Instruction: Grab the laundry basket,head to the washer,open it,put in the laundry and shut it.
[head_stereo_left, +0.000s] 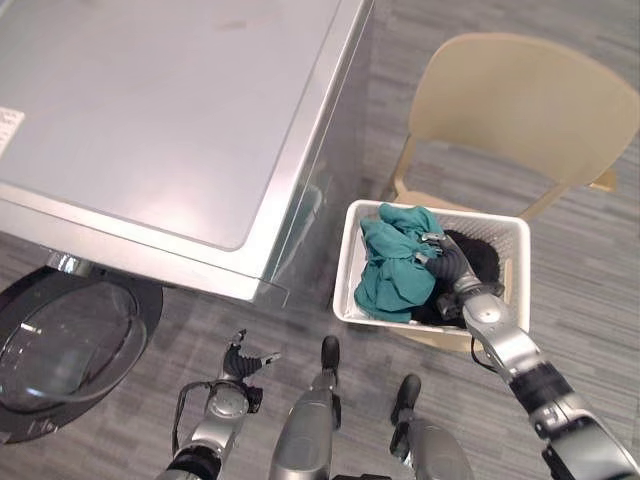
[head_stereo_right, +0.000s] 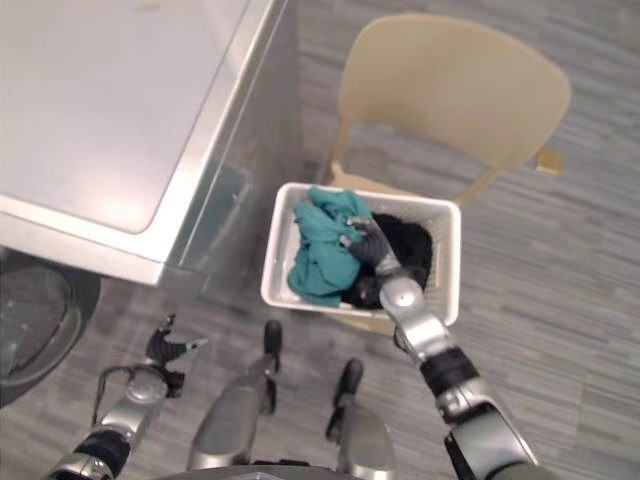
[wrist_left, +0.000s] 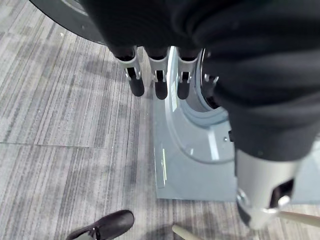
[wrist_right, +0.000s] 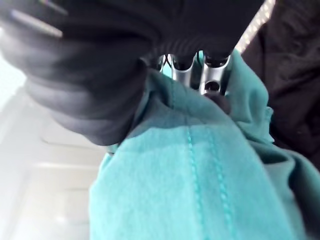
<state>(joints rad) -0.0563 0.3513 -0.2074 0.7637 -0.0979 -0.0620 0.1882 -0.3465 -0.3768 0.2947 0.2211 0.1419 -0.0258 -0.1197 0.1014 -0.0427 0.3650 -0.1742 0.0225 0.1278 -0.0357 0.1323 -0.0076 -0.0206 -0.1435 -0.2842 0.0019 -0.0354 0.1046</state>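
Observation:
A white laundry basket (head_stereo_left: 346, 272) sits on the seat of a beige chair (head_stereo_left: 520, 100), to the right of the silver washer (head_stereo_left: 170, 110). Inside the basket lie a teal garment (head_stereo_left: 392, 270) and a black garment (head_stereo_left: 482, 258). My right hand (head_stereo_left: 447, 266) reaches into the basket, and its fingers (wrist_right: 212, 82) curl into the teal garment (wrist_right: 200, 175). The washer's round door (head_stereo_left: 60, 345) hangs open at the lower left. My left hand (head_stereo_left: 236, 366) hangs well above the floor, holding nothing, with its fingers (wrist_left: 157, 75) straight, to the right of the washer door (wrist_left: 195, 145).
The washer's flat top fills the upper left, and its right side wall stands close to the basket. Grey striped carpet (head_stereo_left: 590, 290) lies all around the chair and in front of the washer.

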